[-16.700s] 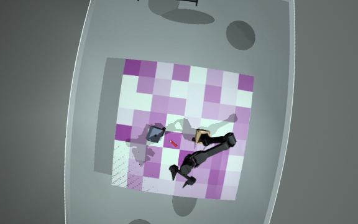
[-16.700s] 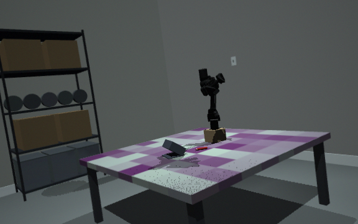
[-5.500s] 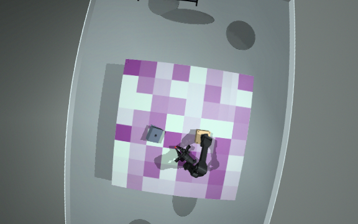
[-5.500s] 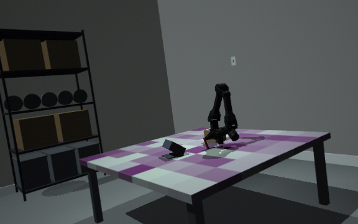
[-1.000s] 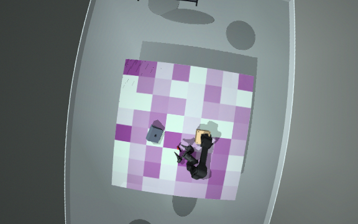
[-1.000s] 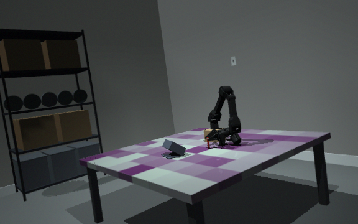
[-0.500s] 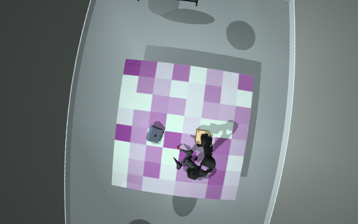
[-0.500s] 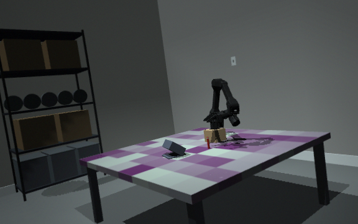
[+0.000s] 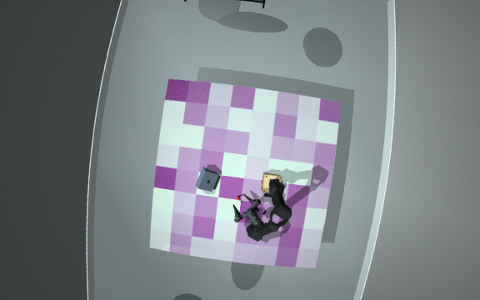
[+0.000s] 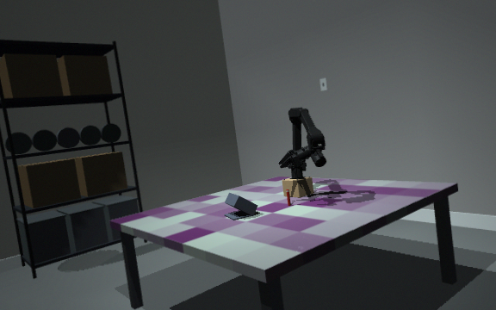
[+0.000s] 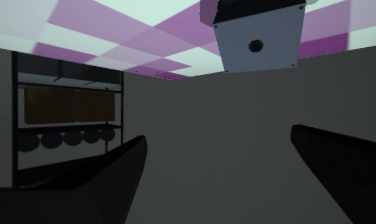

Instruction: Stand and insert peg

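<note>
The jaws were wide open and empty, while the red peg stood upright right of the sloped panel, near the exterior frame's centre, where a finger brushing it on the return might have toppled it.

A slim red peg is seen standing upright on the checkered counter, unheld; its white band cannot be made out. Well apart from it, a blue-grey sloped panel is carried tilted above a flat base. Its face is pierced by one round, dark hole, in which no peg is lodged, and is marked with small dots at the corners.
</note>
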Tool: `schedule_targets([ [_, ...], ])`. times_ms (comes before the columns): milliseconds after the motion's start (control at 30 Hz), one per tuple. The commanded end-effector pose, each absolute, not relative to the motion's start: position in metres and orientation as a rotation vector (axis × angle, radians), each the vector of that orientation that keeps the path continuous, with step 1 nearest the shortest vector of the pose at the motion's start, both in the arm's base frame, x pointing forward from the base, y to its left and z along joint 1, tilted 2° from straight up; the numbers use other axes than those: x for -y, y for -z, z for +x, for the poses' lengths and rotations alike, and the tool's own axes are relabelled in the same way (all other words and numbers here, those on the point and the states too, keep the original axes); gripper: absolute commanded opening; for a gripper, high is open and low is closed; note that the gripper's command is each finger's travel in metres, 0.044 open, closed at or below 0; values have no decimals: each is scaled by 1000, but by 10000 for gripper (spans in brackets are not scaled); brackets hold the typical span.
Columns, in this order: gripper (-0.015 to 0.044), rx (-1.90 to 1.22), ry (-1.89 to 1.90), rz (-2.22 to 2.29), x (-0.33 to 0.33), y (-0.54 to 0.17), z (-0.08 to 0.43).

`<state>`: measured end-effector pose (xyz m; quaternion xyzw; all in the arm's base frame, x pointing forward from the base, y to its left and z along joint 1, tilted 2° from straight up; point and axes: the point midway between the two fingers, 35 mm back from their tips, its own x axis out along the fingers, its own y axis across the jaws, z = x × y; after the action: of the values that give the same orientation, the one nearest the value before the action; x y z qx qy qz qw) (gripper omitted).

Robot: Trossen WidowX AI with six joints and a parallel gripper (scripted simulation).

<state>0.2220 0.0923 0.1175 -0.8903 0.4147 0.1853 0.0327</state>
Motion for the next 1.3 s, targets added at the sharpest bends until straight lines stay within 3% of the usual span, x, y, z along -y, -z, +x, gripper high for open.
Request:
schedule_targets([
  [0, 440, -1346, -691, -2661, -85, -110, 221],
  [600, 440, -1376, -1390, -2169, -73, -67, 214],
  [1267, 440, -720, -1801, -1774, -100, -58, 243],
])
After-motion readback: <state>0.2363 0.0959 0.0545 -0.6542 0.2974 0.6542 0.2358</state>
